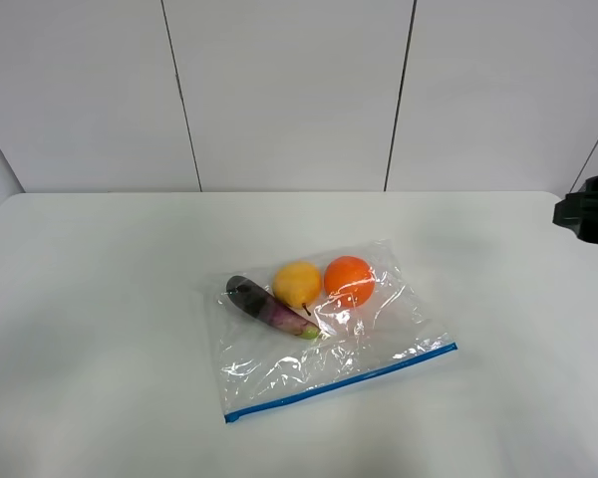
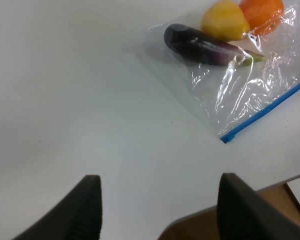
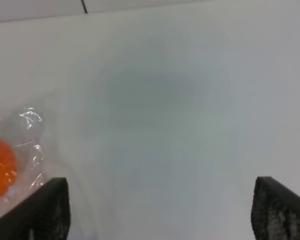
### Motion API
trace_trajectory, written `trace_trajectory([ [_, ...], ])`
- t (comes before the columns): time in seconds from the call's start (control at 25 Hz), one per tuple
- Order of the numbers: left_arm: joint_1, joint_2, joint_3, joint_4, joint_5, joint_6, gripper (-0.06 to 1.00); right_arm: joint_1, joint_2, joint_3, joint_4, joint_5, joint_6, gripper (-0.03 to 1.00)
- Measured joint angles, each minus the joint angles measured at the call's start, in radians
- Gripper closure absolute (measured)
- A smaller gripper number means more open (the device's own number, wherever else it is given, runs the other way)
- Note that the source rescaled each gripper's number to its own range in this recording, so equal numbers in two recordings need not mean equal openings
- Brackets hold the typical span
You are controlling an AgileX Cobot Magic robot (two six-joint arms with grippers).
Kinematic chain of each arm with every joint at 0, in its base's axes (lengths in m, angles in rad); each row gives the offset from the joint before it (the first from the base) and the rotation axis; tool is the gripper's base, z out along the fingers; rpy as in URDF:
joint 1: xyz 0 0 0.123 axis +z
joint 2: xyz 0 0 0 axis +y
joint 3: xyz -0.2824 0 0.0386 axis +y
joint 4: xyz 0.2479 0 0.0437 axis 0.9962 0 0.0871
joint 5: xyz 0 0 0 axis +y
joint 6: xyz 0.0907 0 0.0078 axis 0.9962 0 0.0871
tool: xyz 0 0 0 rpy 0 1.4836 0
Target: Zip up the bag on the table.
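Note:
The clear plastic bag [image 1: 364,344] lies flat in the middle of the white table [image 1: 100,299]. It holds an orange [image 1: 349,280], a yellow fruit [image 1: 297,284] and a purple eggplant [image 1: 267,306]. Its blue zip strip [image 1: 344,381] runs along the near edge. My left gripper [image 2: 160,212] is open and empty above the table, apart from the bag [image 2: 240,85] and its zip strip's end [image 2: 227,137]. My right gripper [image 3: 162,212] is open wide and empty over bare table, with the orange [image 3: 0,167] off to one side.
A black part of my right arm [image 1: 588,211] shows at the far right edge of the high view. The table's edge and a brown floor [image 2: 250,210] show in the left wrist view. A white panelled wall [image 1: 289,90] stands behind the table.

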Motion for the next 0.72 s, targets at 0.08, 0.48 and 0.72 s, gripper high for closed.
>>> trace_trajectory([
  [0.08, 0.000, 0.000, 0.000, 0.000, 0.000, 0.000, -0.04, 0.000, -0.075, 0.000, -0.001, 0.052, 0.000, -0.03],
  [0.48, 0.000, 0.000, 0.000, 0.000, 0.000, 0.000, -0.04, 0.000, -0.362, 0.000, -0.008, 0.306, 0.005, -0.03],
  [0.72, 0.000, 0.000, 0.000, 0.000, 0.000, 0.000, -0.04, 0.000, -0.524, 0.000, -0.011, 0.482, 0.005, -0.03],
])
